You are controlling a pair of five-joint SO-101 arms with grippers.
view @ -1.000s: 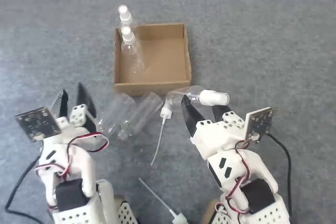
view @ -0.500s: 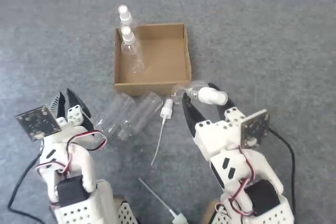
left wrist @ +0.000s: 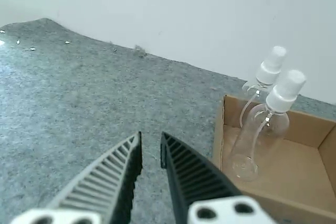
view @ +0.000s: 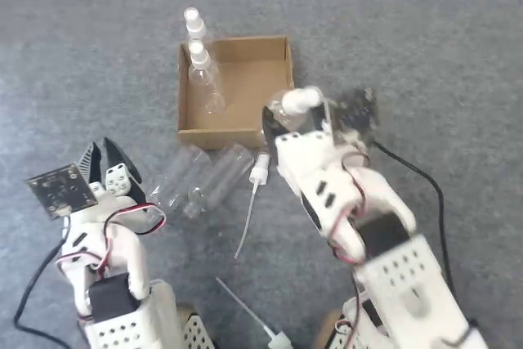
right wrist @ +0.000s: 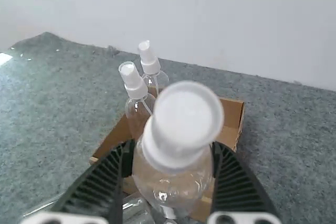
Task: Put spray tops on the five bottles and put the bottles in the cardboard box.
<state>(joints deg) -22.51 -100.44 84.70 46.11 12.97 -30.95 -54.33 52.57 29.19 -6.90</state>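
My right gripper is shut on a clear bottle with a white spray top, held over the front right edge of the cardboard box. From the right wrist, that bottle sits between both fingers. One capped bottle stands inside the box at its left. Another capped bottle stands at the box's back left corner. Two uncapped clear bottles lie on the carpet before the box. A loose spray top lies beside them. My left gripper is shut and holds nothing.
A second loose spray top with a long tube lies at the near edge between the arm bases. Grey carpet covers the table, with free room on the box's right and left. A white wall rises behind the box.
The right arm carried the capped bottle forward from the carpet in front of the box to over its front right edge. The left gripper's fingers closed together.
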